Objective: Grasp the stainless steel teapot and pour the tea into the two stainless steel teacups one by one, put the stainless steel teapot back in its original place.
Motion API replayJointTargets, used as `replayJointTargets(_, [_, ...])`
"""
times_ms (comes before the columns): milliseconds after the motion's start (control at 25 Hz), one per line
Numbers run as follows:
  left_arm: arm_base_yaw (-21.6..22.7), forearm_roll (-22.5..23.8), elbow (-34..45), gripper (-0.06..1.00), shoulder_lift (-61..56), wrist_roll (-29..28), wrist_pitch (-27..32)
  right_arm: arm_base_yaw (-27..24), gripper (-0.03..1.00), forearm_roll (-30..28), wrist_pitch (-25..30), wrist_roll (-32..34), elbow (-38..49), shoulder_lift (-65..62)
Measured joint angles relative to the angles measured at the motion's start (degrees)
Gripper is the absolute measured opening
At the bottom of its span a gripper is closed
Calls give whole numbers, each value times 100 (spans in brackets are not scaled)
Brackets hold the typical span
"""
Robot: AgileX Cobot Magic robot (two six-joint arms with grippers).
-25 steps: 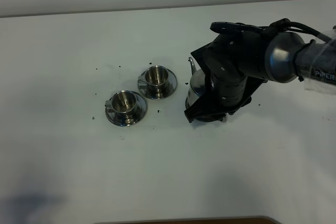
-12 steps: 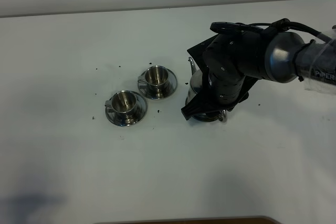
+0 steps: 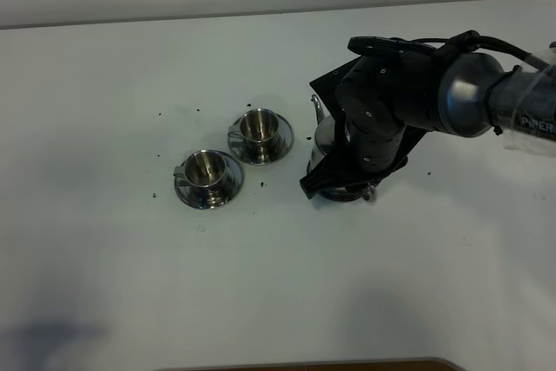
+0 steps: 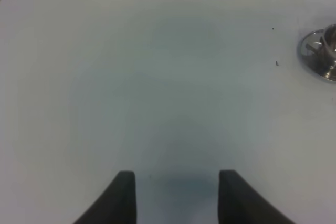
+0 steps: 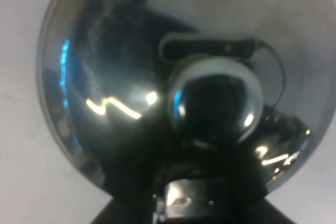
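Left gripper (image 4: 177, 195) spread open over bare worktop (image 3: 130, 284), holds nothing. Right gripper (image 3: 350, 178) sits down over the teapot (image 3: 322, 140); grip hidden, cannot tell if clenched. 1 teapot right of worktop centre. 2 teacups (image 3: 256, 125) (image 3: 207, 168) on 2 saucers (image 3: 281, 140) (image 3: 231, 187), near its left.

white bench (image 3: 104, 284) | dotted with small dark specks (image 3: 159, 115), likewise in left wrist view (image 4: 277, 63) | bordered by brown strip (image 3: 304, 364) along near edge
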Motion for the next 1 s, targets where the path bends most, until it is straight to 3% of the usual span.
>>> replayJointTargets(120, [0, 0, 0, 43, 0, 0, 0, 0, 20, 0, 0, 0, 0, 0])
replayJointTargets(1000, [0, 0, 0, 43, 0, 6, 0, 0, 19, 0, 77, 0, 0, 0])
